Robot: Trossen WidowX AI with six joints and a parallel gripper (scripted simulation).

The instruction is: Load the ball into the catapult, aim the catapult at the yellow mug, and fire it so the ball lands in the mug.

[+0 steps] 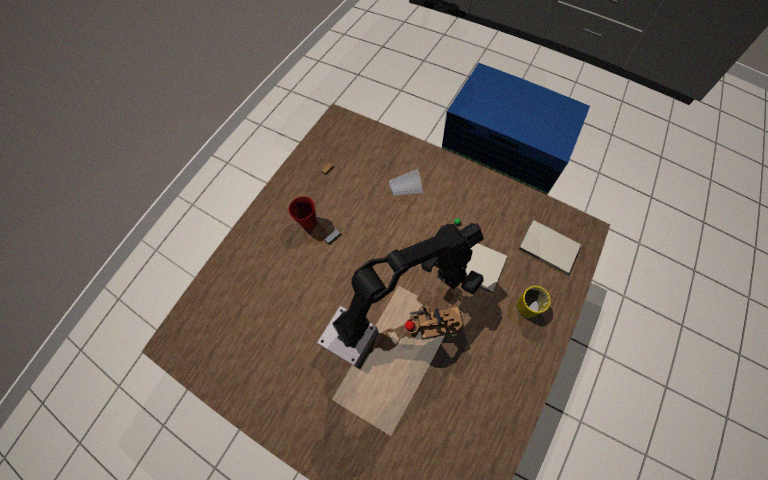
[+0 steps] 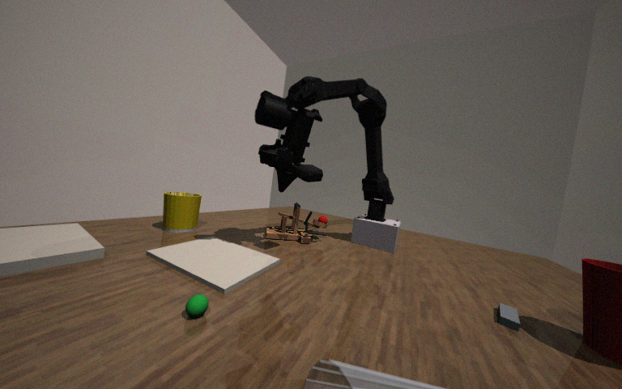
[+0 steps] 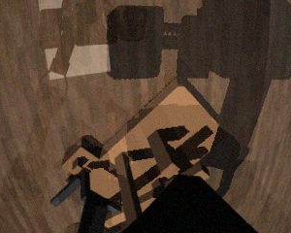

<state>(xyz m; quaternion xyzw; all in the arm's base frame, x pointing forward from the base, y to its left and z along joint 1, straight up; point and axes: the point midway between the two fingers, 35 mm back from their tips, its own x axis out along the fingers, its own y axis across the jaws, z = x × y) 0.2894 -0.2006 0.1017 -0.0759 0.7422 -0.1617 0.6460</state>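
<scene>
The wooden catapult point(image 1: 450, 321) point(image 2: 281, 234) point(image 3: 183, 114) stands on the table in front of the arm's base. The red ball point(image 1: 409, 325) point(image 2: 322, 220) rests at the end of its throwing arm, on the side nearest the arm's base; the wrist view does not show the ball. The yellow mug point(image 1: 527, 309) point(image 2: 181, 211) stands upright beyond the catapult's other end, roughly in line with it in the top view. My gripper point(image 2: 283, 188) point(image 3: 189, 178) is shut and empty, pointing down, well above the table near the catapult. The top view hides its fingertips under the wrist.
Pale flat boards point(image 1: 550, 246) point(image 2: 213, 262) lie near the mug. A green ball point(image 1: 457, 221) point(image 2: 197, 305), a clear cup point(image 1: 406, 183) on its side, a red cup point(image 1: 303, 212) point(image 2: 618, 313) and a grey block point(image 1: 332, 237) point(image 2: 508, 316) are farther away.
</scene>
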